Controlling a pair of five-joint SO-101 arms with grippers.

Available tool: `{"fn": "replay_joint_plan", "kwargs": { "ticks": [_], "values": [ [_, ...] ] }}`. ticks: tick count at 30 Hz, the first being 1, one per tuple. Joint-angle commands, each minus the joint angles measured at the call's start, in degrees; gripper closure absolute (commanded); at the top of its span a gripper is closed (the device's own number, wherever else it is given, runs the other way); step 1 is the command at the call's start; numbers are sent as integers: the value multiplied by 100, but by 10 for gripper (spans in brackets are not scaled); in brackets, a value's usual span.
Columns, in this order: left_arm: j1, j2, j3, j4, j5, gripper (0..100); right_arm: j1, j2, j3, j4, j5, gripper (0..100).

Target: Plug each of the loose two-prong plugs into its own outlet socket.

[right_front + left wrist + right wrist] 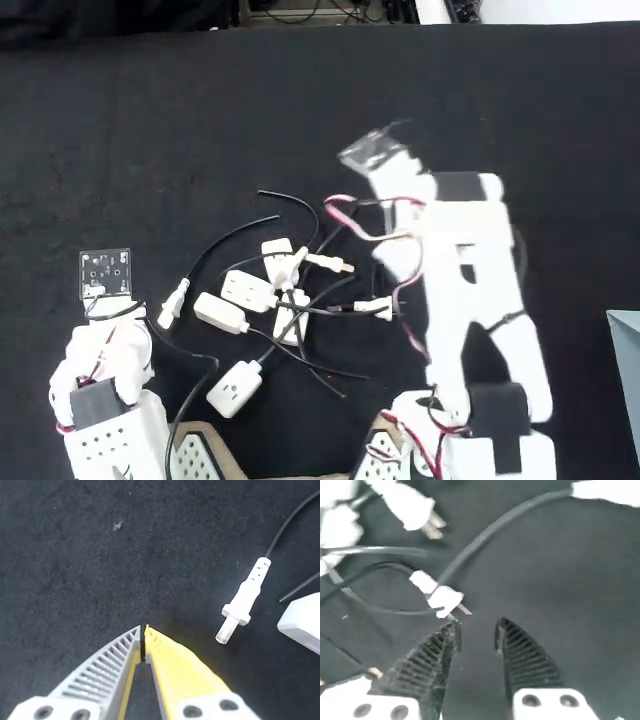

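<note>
Several white socket blocks and two-prong plugs on black cords lie tangled at the table's middle: one socket (247,290), another (235,388), one plug (330,263) and another plug (372,308). A loose plug (172,305) lies left of the heap. In the left wrist view this plug (242,600) rests beside my left gripper (143,630), which is shut with nothing in it, low over the cloth. My right gripper (475,630) is open, its black fingertip (449,630) just short of a small plug (442,599) whose prongs point toward it.
The right arm (450,250) rises over the heap's right side, with red wires looping off it. A socket block's corner (302,622) lies near the left gripper. Black cords (290,205) curl around the pile. The black cloth (150,120) stretches far and left.
</note>
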Motion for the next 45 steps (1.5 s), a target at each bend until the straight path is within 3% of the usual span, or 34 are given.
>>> {"fn": "replay_joint_plan", "kwargs": {
  "ticks": [1,10,17,23,28,35,40,45],
  "values": [
    [75,-53,-40,-149,-53,970,-774,101,286,-97,70,876],
    [75,-53,-31,-149,-53,970,-1582,101,804,-237,79,868],
    [84,-62,-154,-149,-53,970,-1732,-426,743,255,70,779],
    [101,-35,-1552,-114,-378,970,-1371,-1666,910,563,26,779],
    [708,44,-2290,-149,-932,970,-747,-2466,1481,211,-141,779],
    [1323,2136,-3380,-88,-932,904,-466,-2624,2176,-624,-1020,779],
    [1279,3921,-4136,-88,-905,905,-589,-2624,2193,-615,-923,779],
    [1279,4659,-4198,-105,-475,902,-1081,-2615,2475,-659,-193,779]
  ]
}}
